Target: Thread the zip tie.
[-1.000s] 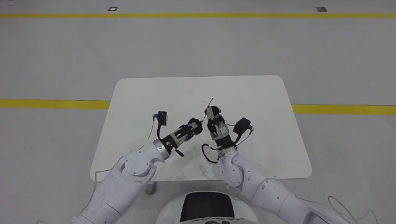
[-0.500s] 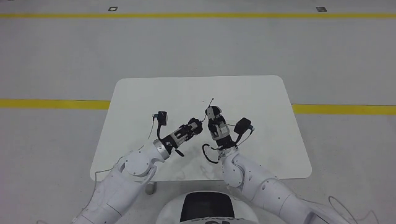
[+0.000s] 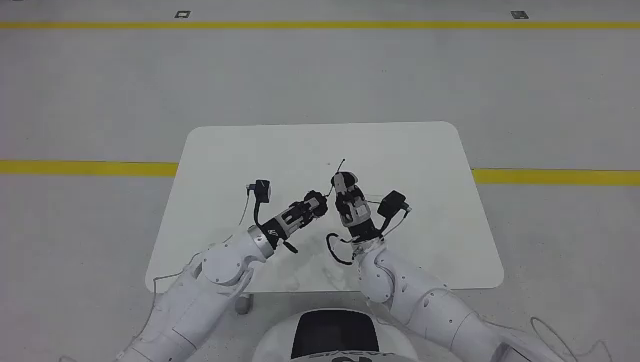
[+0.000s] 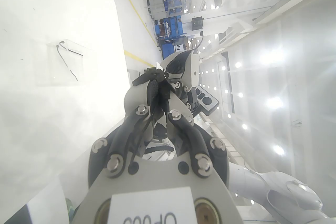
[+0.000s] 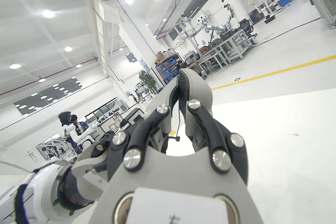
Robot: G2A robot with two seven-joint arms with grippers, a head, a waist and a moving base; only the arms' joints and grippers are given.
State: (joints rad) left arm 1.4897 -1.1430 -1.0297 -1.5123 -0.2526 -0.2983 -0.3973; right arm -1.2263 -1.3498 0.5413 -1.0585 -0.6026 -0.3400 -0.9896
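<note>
The two arms were over the front middle of the white worktop (image 3: 420, 147), and their hands were very near to each other.

The left hand (image 3: 317, 201) was on the left and pointed toward the other hand. In its own wrist view the left hand (image 4: 157, 75) had the fingers pressed together at the tips. A thin dark strip of the zip tie (image 4: 136, 135) ran between the two fingers, back toward the palm. I could not tell exactly how the tips pinched it.

Just beside it, a little more to the right, was the right hand (image 3: 340, 177), which pointed away from the robot. From above, the zip tie (image 3: 340, 167) was a thin dark line that stood out past the tips of this hand, over the worktop and not touching it.

In the right wrist view the right hand (image 5: 180, 78) was also closed, and its two fingers pinched the zip tie (image 5: 179, 117). The strip hung from the tips toward the palm and ended in a small square head.

On the worktop, well apart from both hands, lay a clear container (image 4: 52, 72) with some thin dark ties (image 4: 64, 57) inside.
</note>
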